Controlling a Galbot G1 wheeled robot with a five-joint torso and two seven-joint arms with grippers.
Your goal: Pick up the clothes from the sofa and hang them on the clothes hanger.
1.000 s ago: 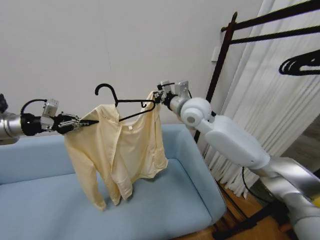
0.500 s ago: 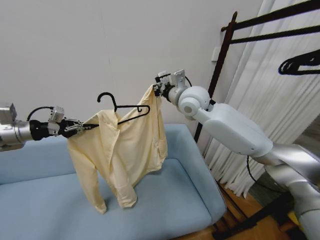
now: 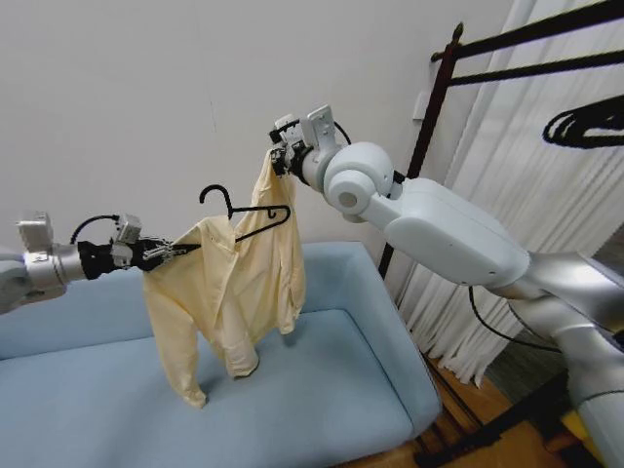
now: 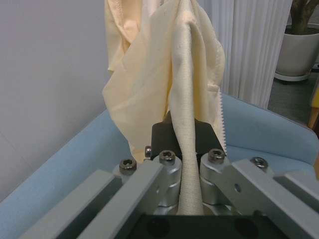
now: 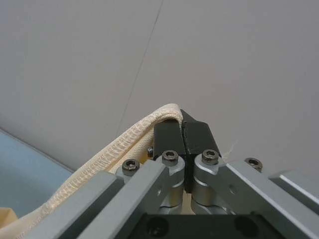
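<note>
Since the earlier frames the right gripper (image 3: 280, 156) has climbed and swung toward the robot's left. It has pulled one shoulder of the shirt (image 3: 234, 292) up above the hanger (image 3: 255, 210). The left gripper (image 3: 172, 252) has moved inward toward the right one. The rack has kept its place in the head view, so the camera has not moved.

Shirt: pale yellow. It hangs in the air in front of the wall (image 3: 146, 88) and above the sofa (image 3: 341, 390), touching neither. One sleeve dangles lowest, on the robot's left side.

Hanger: black, hook free and pointing up. Its left end runs into the shoulder cloth by the left gripper. Its right end shows in front of the raised cloth.

Left gripper (image 4: 187, 134): pads closed on a fold of the shirt (image 4: 164, 74), with the cloth running between them. The sofa (image 4: 259, 129) lies beyond.

Right gripper (image 5: 183, 132): pads pressed together, pinching a stitched edge of the shirt (image 5: 114, 149).

Surroundings: a dark rack (image 3: 429, 127) stands at the sofa's right end with a second black hanger (image 3: 585, 125) on its bar. A white curtain (image 3: 526, 224) hangs behind it.
</note>
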